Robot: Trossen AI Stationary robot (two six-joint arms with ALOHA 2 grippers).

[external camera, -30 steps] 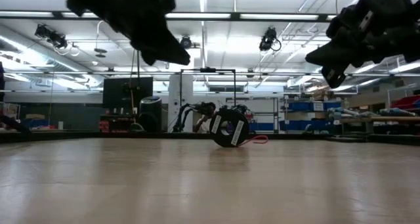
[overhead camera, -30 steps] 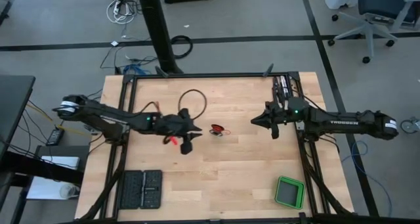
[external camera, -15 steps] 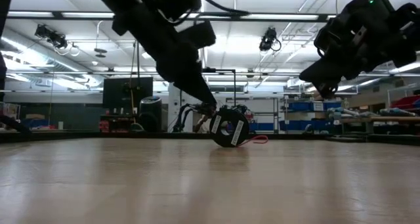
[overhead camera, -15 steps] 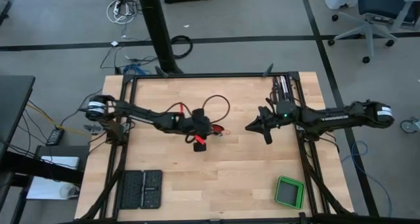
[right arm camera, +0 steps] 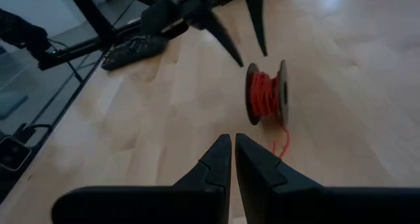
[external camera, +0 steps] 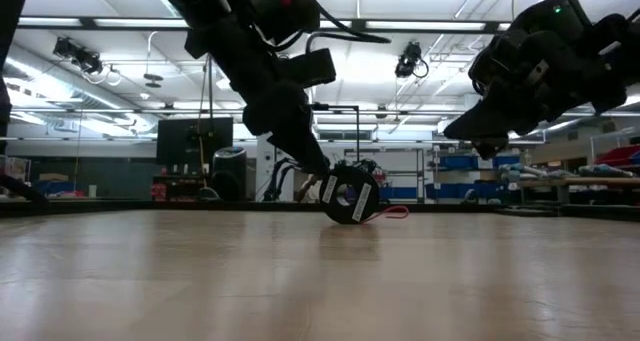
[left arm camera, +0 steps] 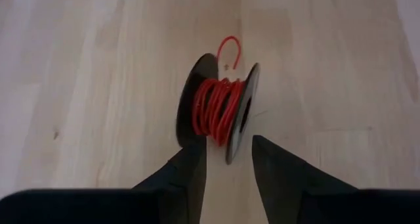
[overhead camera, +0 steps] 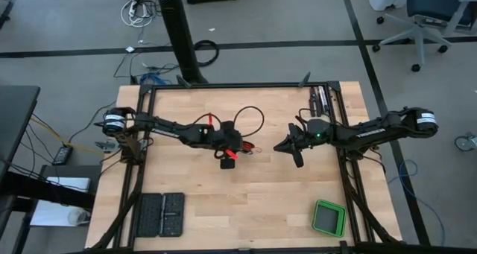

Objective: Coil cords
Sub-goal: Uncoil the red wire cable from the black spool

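Hidden: in the high view my left arm is covering most of the spool (overhead camera: 244,147); only a red fleck with a dark edge is showing there. The black keyboard-like pad (overhead camera: 159,214) is lying flat near the table's (overhead camera: 261,202) front left corner.
Left gripper (left arm camera: 226,159): my fingers (left arm camera: 187,175) are standing apart, reaching down beside the spool (left arm camera: 220,110). Whether they are touching a flange, I cannot tell; the left one is looking very close.
Cord (left arm camera: 213,111): thin, red-orange, string-like, sitting wound between two round dark flanges near the table's middle. The spool is resting on its rims, and a short loose end (left arm camera: 228,48) is curling out of it.
Right gripper (right arm camera: 233,159): my fingers are pressing together, holding nothing, hovering above the wood to the right of the spool (right arm camera: 266,92), apart from it.
Far right: a green square tray (overhead camera: 328,217) is sitting near the front right corner.
Surface: pale wood planks, smooth, with a dark metal frame along the sides.
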